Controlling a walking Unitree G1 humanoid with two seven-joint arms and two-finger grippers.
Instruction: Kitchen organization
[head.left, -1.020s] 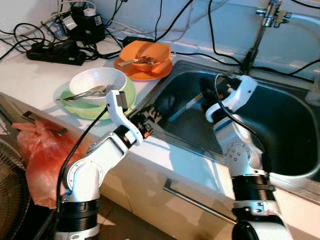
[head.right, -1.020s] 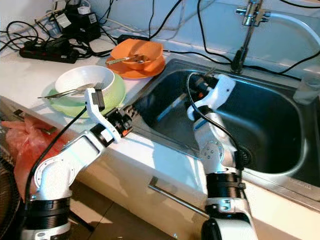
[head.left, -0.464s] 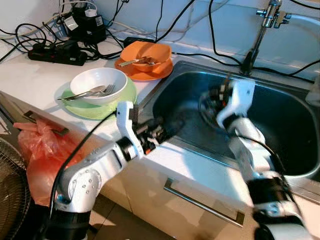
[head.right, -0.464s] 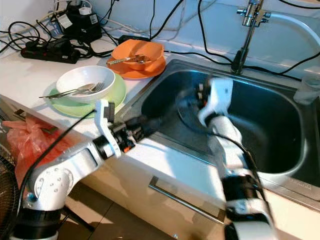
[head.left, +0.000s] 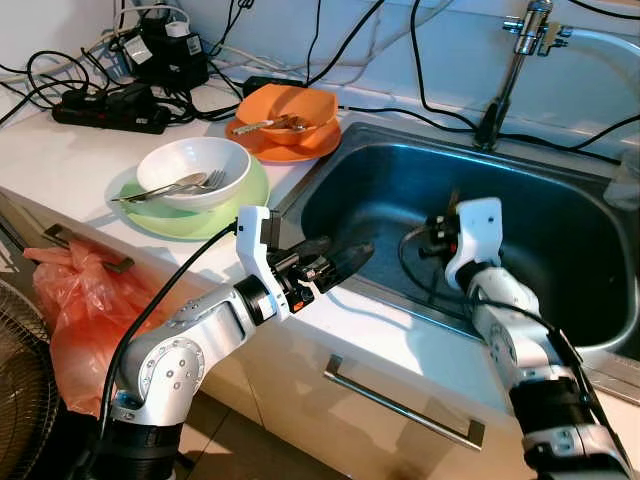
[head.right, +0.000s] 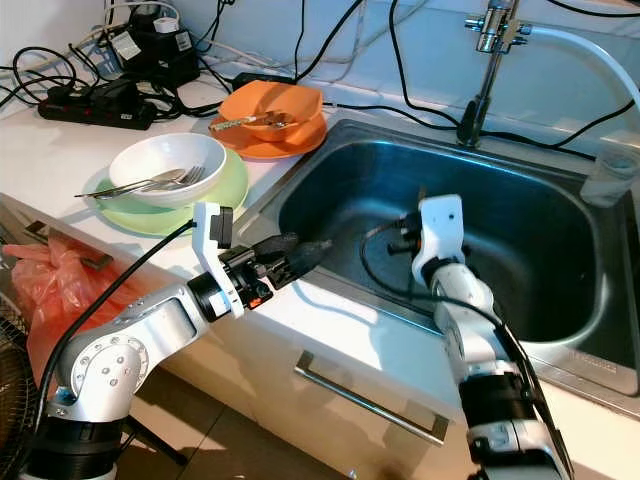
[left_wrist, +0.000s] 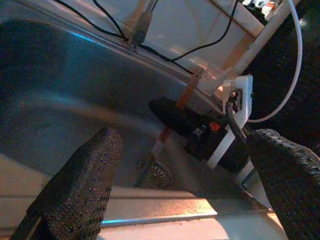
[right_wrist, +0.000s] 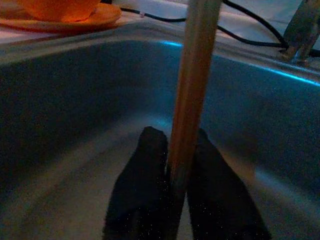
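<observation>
Steel sink set in the bench. My right gripper, inside the basin, is clamped on a wooden chopstick; its wrist view shows the stick standing up from between the fingers, pointing away from the fingertips. My left gripper hovers at the sink's near rim, fingers wide apart.

bowl on plate | left of sink | faucet behind

White counter bears green plate, orange plate, power strip; sink inset.
</observation>
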